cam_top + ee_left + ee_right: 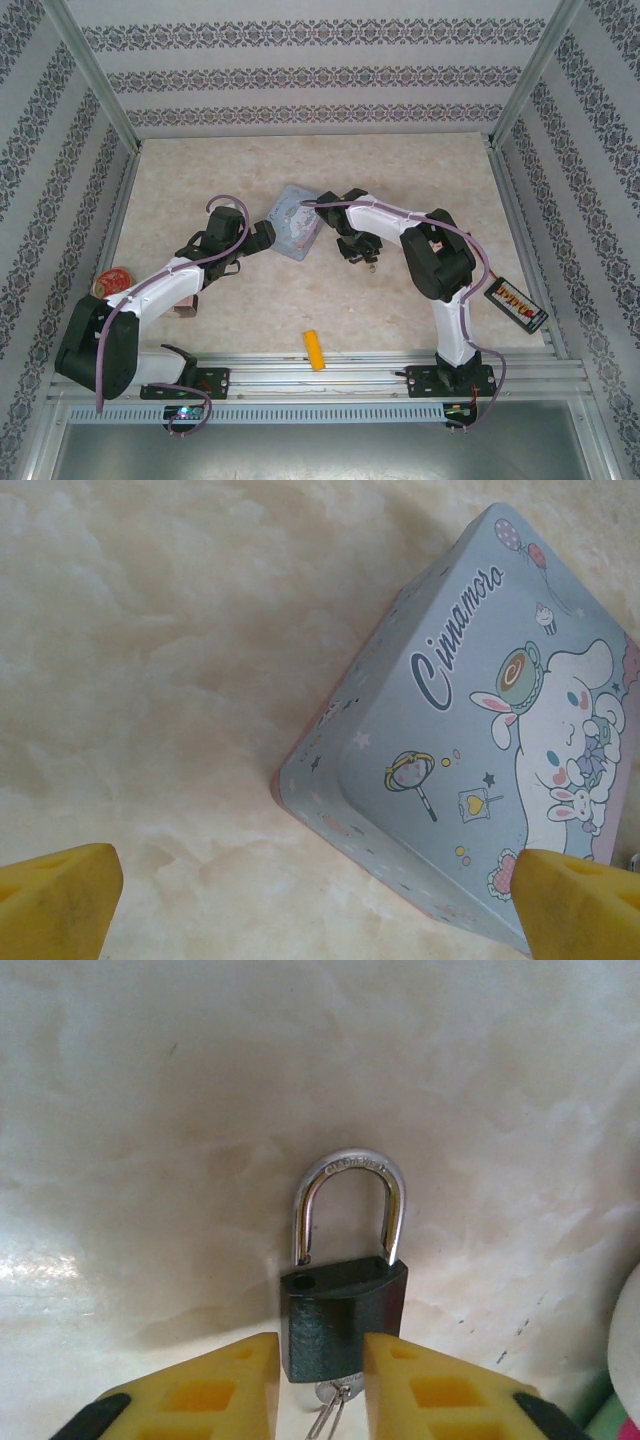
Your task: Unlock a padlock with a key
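the padlock point(340, 1325) lies on the pale marbled surface point(150, 1110) right in front of the right end effector point(322, 1365), dark body toward the fingers and shackle point(350, 1175) pointing away. one leg of the shackle goes down into the body, while the other ends just above its hole, so the lock looks sprung rather than latched. a small silvery piece, which i take for the key point(330, 1405), pokes out of the bottom of the body, in the gap between the two yellow fingers. those fingers stand a little apart on either side of it and close along the lower body; i cannot tell whether they pinch the key, touch the lock or hold nothing. the left end effector point(320, 885) is spread wide with nothing in it, hovering over the surface beside a pale blue cartoon tin point(480, 730) and taking no part in the lock work. my reading is that the turn of the key is done or nearly so, and the job is close to its end. the next move calls for a clean release: part the fingers enough to clear the key, then back straight off without dragging the light lock or nudging the raised leg back into its hole.
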Motion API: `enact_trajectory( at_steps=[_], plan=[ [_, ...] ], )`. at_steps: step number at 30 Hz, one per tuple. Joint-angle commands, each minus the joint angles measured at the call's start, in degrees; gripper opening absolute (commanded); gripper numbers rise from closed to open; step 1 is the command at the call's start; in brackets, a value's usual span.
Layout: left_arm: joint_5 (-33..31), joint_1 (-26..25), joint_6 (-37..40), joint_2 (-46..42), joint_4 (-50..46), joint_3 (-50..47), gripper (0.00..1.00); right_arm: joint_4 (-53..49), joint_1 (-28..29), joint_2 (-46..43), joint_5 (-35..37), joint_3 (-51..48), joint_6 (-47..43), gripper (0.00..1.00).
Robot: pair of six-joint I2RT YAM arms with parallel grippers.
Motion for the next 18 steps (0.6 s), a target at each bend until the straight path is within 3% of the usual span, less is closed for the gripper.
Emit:
enact_trajectory(
  at_steps=[1, 8, 13, 18],
  plan=[
    [0.05, 0.79, -1.04, -0.31, 0.18, -0.20, 0.99, -0.32, 0.73, -1.88, -1.33, 1.17, 0.83, 0.33],
    [2.47, 0.73, -3.88, -2.55, 0.45, 0.20, 0.99, 1.49, -0.67, -10.27, -4.37, 1.00, -1.37, 0.40],
    [5.47, 0.77, -7.26, -2.87, 2.98, -0.66, 0.99, 9.24, -4.66, -14.10, -14.31, 1.69, -5.34, 0.43],
    [10.21, 0.70, -10.32, -1.09, 7.41, -1.97, 0.99, 17.08, -8.25, -11.74, -23.29, 6.45, -8.03, 0.49]
  ],
)
